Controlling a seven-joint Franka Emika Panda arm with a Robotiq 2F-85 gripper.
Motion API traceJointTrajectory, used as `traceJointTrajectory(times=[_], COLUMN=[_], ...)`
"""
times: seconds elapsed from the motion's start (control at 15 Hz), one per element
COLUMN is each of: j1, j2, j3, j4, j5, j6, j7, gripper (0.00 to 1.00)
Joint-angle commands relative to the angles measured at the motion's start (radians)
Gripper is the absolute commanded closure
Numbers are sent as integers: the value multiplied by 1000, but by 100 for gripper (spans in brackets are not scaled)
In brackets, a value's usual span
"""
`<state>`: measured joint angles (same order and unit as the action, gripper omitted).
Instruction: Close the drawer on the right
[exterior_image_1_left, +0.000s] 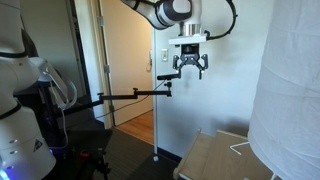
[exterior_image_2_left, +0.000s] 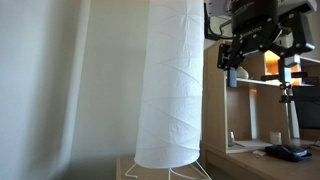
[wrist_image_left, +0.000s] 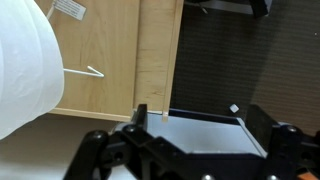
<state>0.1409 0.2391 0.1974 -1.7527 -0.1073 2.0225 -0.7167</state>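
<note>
The light-tan wooden cabinet (exterior_image_1_left: 222, 156) sits low, under my gripper. In the wrist view its flat pale top (wrist_image_left: 110, 60) carries a thin white wire piece (wrist_image_left: 85, 71). A pale grey wall with a dark baseboard stands beyond the cabinet. My gripper (exterior_image_1_left: 190, 65) hangs high above the cabinet, open and empty. It also shows in an exterior view (exterior_image_2_left: 245, 52). In the wrist view its fingers (wrist_image_left: 195, 152) frame the pale wall and its dark baseboard.
A tall white paper lamp (exterior_image_2_left: 175, 80) stands on the cabinet top on wire legs, close beside the gripper; it also shows in an exterior view (exterior_image_1_left: 290, 80). A black camera boom (exterior_image_1_left: 130, 95) and a white robot body (exterior_image_1_left: 20, 120) stand nearby. Dark carpet (wrist_image_left: 250, 60) lies beside the cabinet.
</note>
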Motion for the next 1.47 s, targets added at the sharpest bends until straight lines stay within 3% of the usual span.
traceJointTrajectory(times=[0.0,0.87,1.4], j1=[0,12,14], j2=[39,36,101], j3=[6,6,-22], j4=[46,22,42], j5=[14,-1,-69], j6=[-20,-4,-23], j7=[-33,-6,61], gripper=[0,0,0])
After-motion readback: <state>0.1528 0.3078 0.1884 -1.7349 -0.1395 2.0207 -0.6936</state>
